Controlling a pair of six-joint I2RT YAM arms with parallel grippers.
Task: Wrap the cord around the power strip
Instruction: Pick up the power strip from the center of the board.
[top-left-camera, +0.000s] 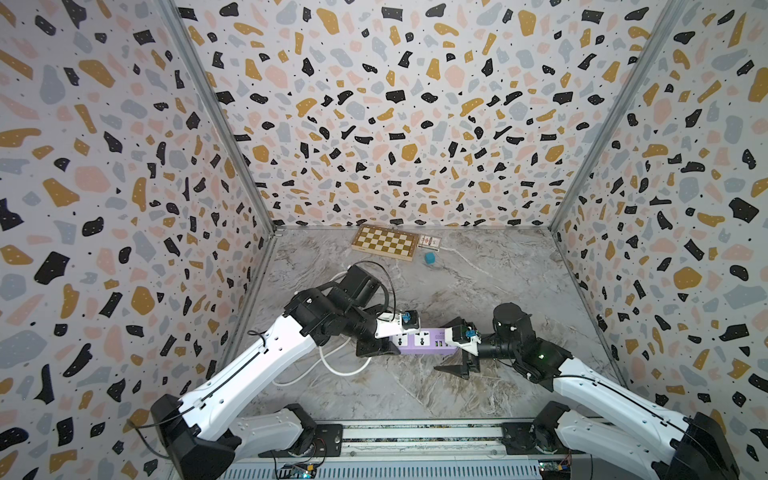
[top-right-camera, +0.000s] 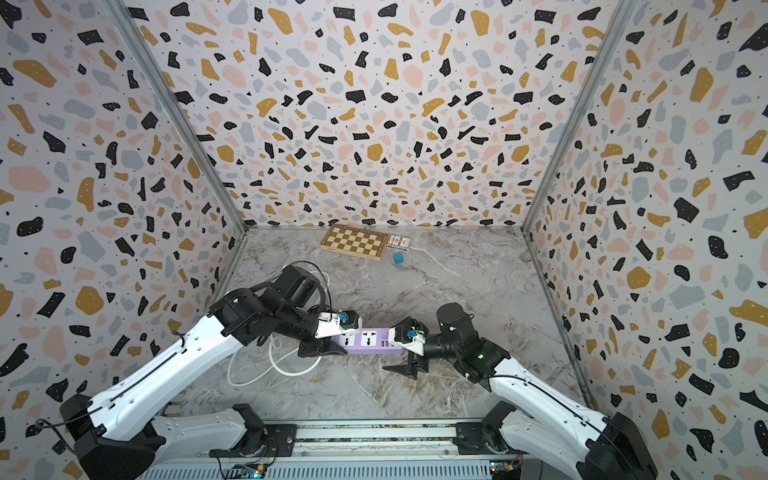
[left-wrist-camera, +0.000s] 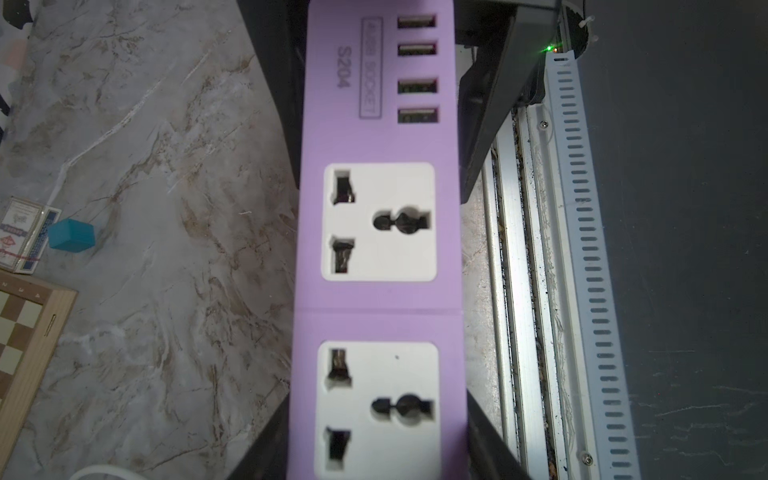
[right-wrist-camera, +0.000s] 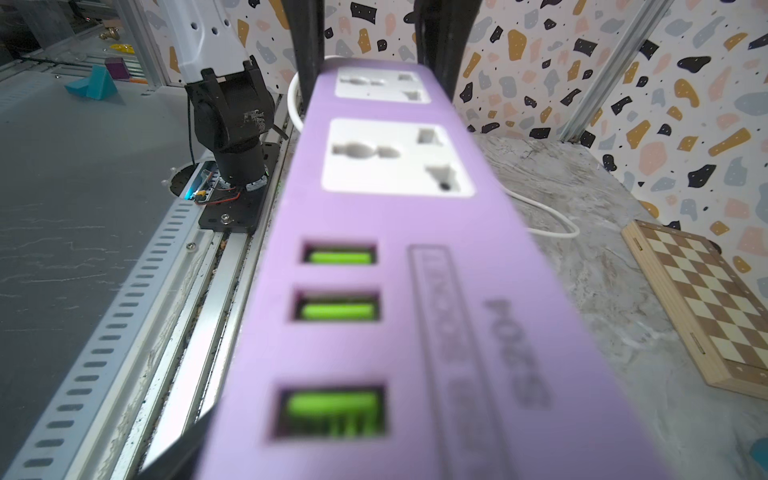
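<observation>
Currently the lilac rectangular plastic power strip (top-left-camera: 419, 344) is held in the air above mid-table, toward the front. Its long axis runs from arm to arm, face up, with two white sockets at the left arm's end and four USB ports plus moulded "S204" at the right arm's end. The left gripper (top-left-camera: 397, 341) is clamped across the socket end, black fingers (left-wrist-camera: 262, 449) pressed on both long sides. The right gripper (top-left-camera: 442, 348) straddles the USB end with jaws spread wide, gripping nothing. The thick white cord (top-left-camera: 345, 370) lies in loose loops on the grey marble-pattern tabletop (top-left-camera: 478, 395) below the strip's socket end. The left arm overhangs those loops and hides part of them, plug end included. A folded wooden chessboard (top-left-camera: 384, 242), a small printed card box (top-left-camera: 429, 241) and a small teal cube (top-left-camera: 430, 258) sit by the back wall, well apart from the strip.
</observation>
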